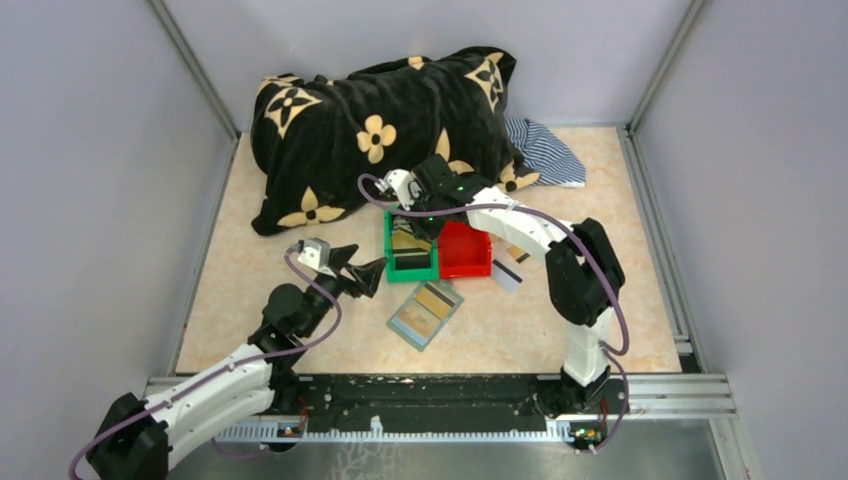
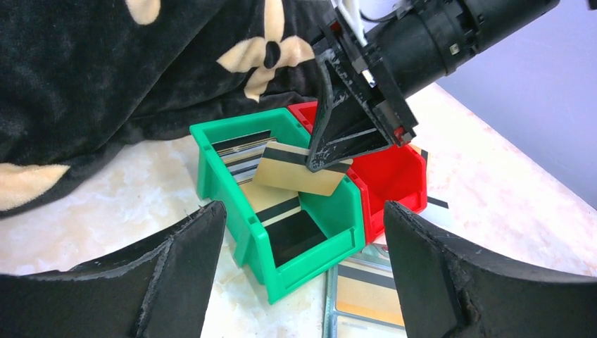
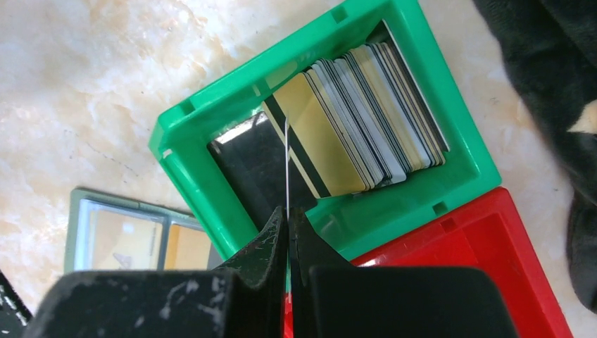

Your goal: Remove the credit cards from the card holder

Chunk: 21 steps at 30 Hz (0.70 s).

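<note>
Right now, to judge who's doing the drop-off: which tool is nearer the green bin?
Right. The right tool hangs over the green bin, pinching a gold card; the left tool stands open just off its left wall, not touching.

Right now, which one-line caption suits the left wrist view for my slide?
The right claw holds a gold card over the green bin, beside the red bin; the left claw stands open.

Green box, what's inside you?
The green box holds a leaning pile of credit cards, gold and grey with black stripes. The right claw pinches one more card above. The floor under the pile is covered.
</note>
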Each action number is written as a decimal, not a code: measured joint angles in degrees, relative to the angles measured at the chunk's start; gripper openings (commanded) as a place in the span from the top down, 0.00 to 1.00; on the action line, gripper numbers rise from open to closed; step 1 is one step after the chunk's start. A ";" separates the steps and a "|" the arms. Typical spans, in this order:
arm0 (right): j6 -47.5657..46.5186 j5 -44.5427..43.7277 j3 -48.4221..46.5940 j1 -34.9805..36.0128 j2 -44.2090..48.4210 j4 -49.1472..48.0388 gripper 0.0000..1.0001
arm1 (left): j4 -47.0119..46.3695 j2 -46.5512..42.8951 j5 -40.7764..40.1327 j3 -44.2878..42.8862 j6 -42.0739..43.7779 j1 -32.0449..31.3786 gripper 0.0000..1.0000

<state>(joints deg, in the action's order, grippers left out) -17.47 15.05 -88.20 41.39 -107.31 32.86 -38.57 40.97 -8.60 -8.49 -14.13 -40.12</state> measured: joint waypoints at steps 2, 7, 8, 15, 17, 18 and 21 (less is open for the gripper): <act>-0.66 -0.04 0.00 -0.04 -1.09 -0.09 1.00 | -0.04 -0.70 -0.02 0.59 0.00 0.00 0.09; -2.56 0.00 -0.48 -0.04 -3.17 0.28 1.00 | 0.02 -2.71 -0.31 2.03 0.02 0.02 0.07; -3.06 0.04 -1.11 -0.04 -3.69 0.59 1.00 | 0.00 -2.80 -0.37 2.03 0.02 0.04 0.07; -7.98 1.70 -6.97 -0.04 -7.85 3.89 1.00 | -0.02 -3.02 -0.42 2.32 0.26 0.15 0.06; -9.42 2.27 -8.46 -0.04 -9.07 5.20 1.00 | -0.02 -3.15 -0.42 2.56 0.33 0.15 0.06; -10.05 2.58 -9.14 -0.04 -9.66 5.84 1.00 | 0.00 -3.19 -0.46 2.67 0.44 0.20 0.06; -11.61 3.48 -10.19 -0.04 -11.06 7.96 1.00 | 0.00 -3.21 -0.61 2.71 0.70 0.44 0.05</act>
<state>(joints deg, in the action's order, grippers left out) -29.08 18.52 -98.39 41.34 -118.37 40.82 -38.57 37.76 -9.21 -5.78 -13.43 -39.68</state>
